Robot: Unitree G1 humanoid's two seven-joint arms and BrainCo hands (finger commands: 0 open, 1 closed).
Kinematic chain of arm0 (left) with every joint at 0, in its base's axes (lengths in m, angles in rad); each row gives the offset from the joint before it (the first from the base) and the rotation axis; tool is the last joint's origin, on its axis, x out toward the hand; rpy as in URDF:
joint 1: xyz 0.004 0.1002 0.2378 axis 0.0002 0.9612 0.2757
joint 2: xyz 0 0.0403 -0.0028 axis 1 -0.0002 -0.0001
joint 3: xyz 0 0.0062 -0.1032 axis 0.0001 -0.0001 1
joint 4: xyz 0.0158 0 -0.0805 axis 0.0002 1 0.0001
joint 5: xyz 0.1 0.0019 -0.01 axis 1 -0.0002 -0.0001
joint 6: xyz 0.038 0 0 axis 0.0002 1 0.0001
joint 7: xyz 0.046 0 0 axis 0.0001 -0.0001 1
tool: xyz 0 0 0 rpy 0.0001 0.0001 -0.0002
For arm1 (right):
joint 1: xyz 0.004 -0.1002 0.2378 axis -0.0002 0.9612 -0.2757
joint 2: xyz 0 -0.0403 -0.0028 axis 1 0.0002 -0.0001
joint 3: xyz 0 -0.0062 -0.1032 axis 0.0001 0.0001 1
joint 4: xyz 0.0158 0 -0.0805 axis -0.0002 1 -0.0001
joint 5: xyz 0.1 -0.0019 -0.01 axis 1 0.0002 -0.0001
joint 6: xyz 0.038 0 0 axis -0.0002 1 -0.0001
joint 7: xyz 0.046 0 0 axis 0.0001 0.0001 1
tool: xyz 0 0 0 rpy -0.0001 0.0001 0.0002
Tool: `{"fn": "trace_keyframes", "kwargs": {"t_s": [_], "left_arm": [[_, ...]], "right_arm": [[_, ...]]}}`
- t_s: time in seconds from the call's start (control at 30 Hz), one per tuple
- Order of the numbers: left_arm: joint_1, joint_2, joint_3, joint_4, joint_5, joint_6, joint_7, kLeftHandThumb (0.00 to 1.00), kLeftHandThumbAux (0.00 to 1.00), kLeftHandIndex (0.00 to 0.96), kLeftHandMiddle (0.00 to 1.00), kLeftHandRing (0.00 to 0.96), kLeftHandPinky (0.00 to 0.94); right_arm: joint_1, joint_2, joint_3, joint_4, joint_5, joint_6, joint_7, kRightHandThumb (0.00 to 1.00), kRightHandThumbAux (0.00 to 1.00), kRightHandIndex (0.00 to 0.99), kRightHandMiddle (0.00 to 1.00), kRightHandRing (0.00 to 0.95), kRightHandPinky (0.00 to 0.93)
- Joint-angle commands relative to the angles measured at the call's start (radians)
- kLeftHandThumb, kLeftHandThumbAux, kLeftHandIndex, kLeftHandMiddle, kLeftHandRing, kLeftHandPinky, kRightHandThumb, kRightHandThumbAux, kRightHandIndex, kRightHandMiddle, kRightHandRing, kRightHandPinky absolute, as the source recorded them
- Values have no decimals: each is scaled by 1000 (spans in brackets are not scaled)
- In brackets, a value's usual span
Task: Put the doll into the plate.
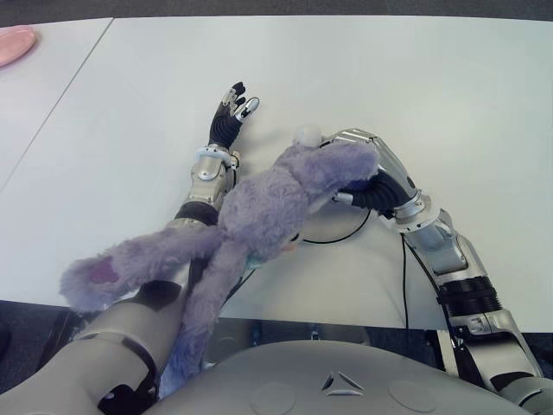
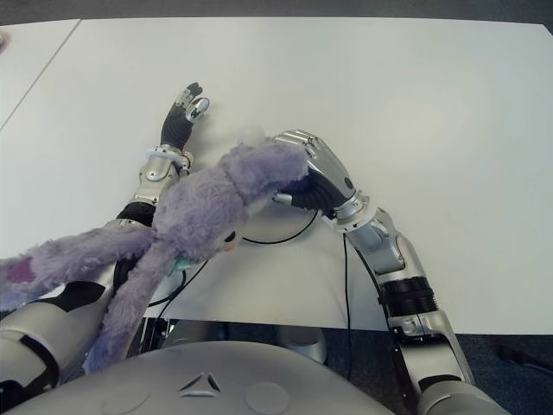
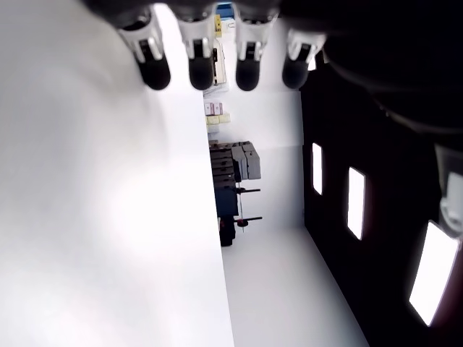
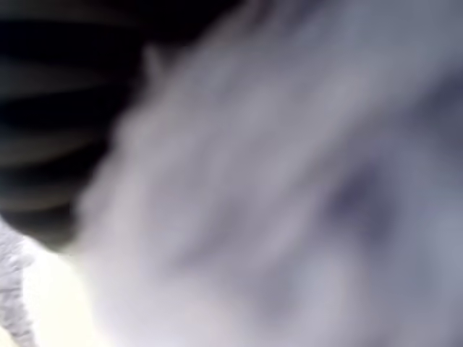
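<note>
I'm looking at a white table (image 1: 363,78). A pink plate (image 1: 15,43) is sitting at its far left corner. A black cable (image 1: 346,232) is trailing across the near edge.

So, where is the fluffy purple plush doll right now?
The fluffy purple plush doll is held by the right hand near the table's front edge, its long ears draped over the left arm.

No readable text, labels, brands or numbers anywhere in views.

A broad white table (image 1: 415,78) fills the view; beyond it, perhaps shelving (image 3: 233,163) beside bright windows (image 3: 355,202).
</note>
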Motion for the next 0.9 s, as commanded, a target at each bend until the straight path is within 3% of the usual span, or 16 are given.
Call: {"fn": "trace_keyframes", "kwargs": {"t_s": [0.03,0.37,0.43,0.57,0.9], "left_arm": [[229,-35,-15,169,29,169,12,0,462,33,64,38,18],[227,-35,-12,169,28,170,9,0,447,30,63,40,27],[227,-36,-12,169,27,168,7,0,447,29,64,42,27],[227,-36,-12,169,28,168,7,0,448,25,70,45,22],[229,-36,-20,168,39,165,14,0,445,17,75,46,4]], "right_arm": [[66,-9,3,-75,-46,124,75,48,569,33,53,17,6],[76,-31,16,-119,-27,212,161,59,558,1,1,0,0],[74,-32,21,-78,-46,210,149,63,559,2,0,0,0],[70,-33,29,-22,-70,204,130,54,575,18,11,0,0],[70,-45,44,-28,-65,288,205,11,616,37,54,11,0]]}}
